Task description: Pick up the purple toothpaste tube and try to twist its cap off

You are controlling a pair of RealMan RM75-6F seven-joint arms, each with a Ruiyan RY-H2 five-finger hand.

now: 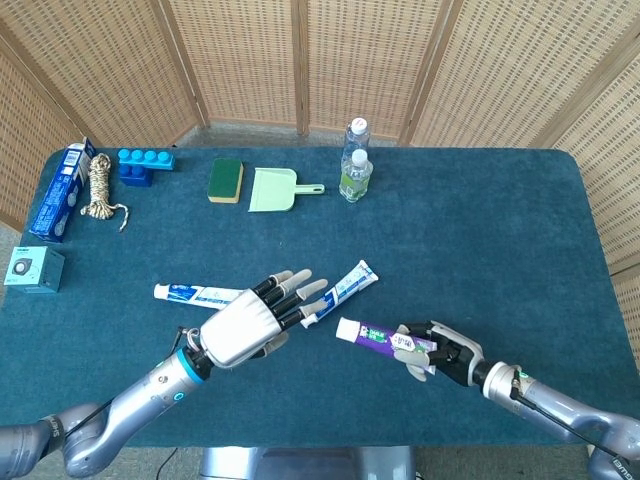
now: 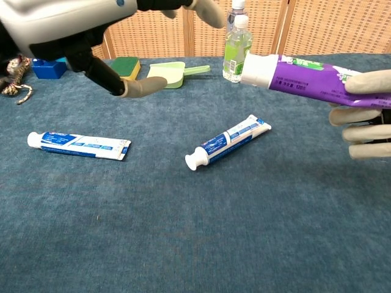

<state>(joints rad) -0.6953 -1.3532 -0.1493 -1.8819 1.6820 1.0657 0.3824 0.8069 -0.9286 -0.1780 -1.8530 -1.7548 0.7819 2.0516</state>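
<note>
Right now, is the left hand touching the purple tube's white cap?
Apart. The chest view shows green bottle and screen between the left hand fingers and the white cap of the purple tube, which the right hand holds.

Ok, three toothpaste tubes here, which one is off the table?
The purple tube, held by the right hand with its white cap toward the left hand. Both blue-and-white tubes lie flat on the cloth.

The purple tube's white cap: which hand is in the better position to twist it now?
The left hand. It is open beside the white cap, while the right hand holds the purple tube by its body.
</note>
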